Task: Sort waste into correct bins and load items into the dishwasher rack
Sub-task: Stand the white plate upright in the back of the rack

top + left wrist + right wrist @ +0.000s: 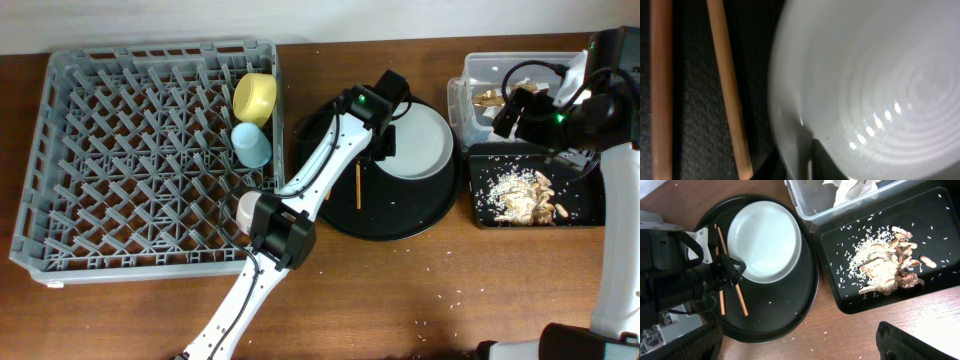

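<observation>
My left gripper (385, 150) is shut on the left rim of the white-grey plate (420, 140), which lies on the large round black tray (400, 220). The left wrist view shows the rim (880, 75) between the jaws (802, 167) and the two chopsticks (730, 90) beside it on the tray. The right wrist view shows that grip (734, 270) and the plate (765, 240). My right gripper (797, 345) is open and empty, high over the table near the bins (520, 108). The yellow bowl (255, 97), blue cup (251, 145) and pink-white cup (247, 208) sit in the grey rack (120, 150).
The clear tub (470, 70) at the back right holds white napkin (850, 187) and a gold-brown wrapper (488, 98). The shallow black tray (590, 205) in front of it holds food scraps and rice (525, 195). Rice grains are scattered on the table (850, 330).
</observation>
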Tool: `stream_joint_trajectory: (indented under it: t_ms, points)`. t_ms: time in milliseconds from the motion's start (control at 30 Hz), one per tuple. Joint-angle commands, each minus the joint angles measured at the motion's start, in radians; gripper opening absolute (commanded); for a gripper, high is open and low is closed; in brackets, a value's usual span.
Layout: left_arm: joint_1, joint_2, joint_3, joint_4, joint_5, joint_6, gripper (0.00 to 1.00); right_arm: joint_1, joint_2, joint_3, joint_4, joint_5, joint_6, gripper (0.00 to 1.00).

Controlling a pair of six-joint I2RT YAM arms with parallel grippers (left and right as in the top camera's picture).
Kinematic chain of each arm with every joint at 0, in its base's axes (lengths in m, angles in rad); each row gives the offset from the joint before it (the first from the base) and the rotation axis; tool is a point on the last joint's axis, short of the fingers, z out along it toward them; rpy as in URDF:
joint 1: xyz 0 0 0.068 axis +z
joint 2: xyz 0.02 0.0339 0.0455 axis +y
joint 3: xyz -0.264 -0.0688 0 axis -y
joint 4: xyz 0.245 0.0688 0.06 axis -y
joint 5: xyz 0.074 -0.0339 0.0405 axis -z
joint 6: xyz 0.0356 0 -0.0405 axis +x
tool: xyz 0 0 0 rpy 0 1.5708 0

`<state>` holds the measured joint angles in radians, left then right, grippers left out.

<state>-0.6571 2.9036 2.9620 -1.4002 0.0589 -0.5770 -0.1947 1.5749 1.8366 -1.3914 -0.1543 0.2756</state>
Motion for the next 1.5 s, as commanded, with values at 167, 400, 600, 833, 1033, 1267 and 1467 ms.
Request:
stream_joint_trajectory:
  t_ms: [167, 400, 600, 833, 1033, 1267, 1467]
  points:
    - [-0.010, 0.031, -0.006, 0.047, -0.003, 0.001, 0.01, -0.002, 0.002, 0.012, 0.000, 0.012, -0.009, 0.98]
    - [0.078, -0.158, 0.137, -0.054, -0.140, 0.155, 0.01, -0.002, 0.002, 0.012, 0.000, 0.012, -0.010, 0.98]
    - [0.176, -0.490, 0.177, -0.098, -0.620, 0.396, 0.00, -0.002, 0.002, 0.012, 0.000, 0.012, -0.009, 0.98]
    - [0.373, -0.541, 0.115, -0.097, -0.987, 0.703, 0.00, -0.002, 0.002, 0.012, 0.000, 0.012, -0.010, 0.99]
    - [0.513, -0.540, -0.086, 0.005, -0.970, 0.698, 0.00, -0.002, 0.002, 0.012, 0.000, 0.012, -0.010, 0.99]
    - [0.513, -0.540, -0.386, 0.255, -0.945, 0.698, 0.00, -0.002, 0.002, 0.012, 0.000, 0.012, -0.010, 0.98]
    - [0.513, -0.540, -0.549, 0.376, -0.860, 0.699, 0.00, -0.002, 0.002, 0.012, 0.000, 0.012, -0.010, 0.99]
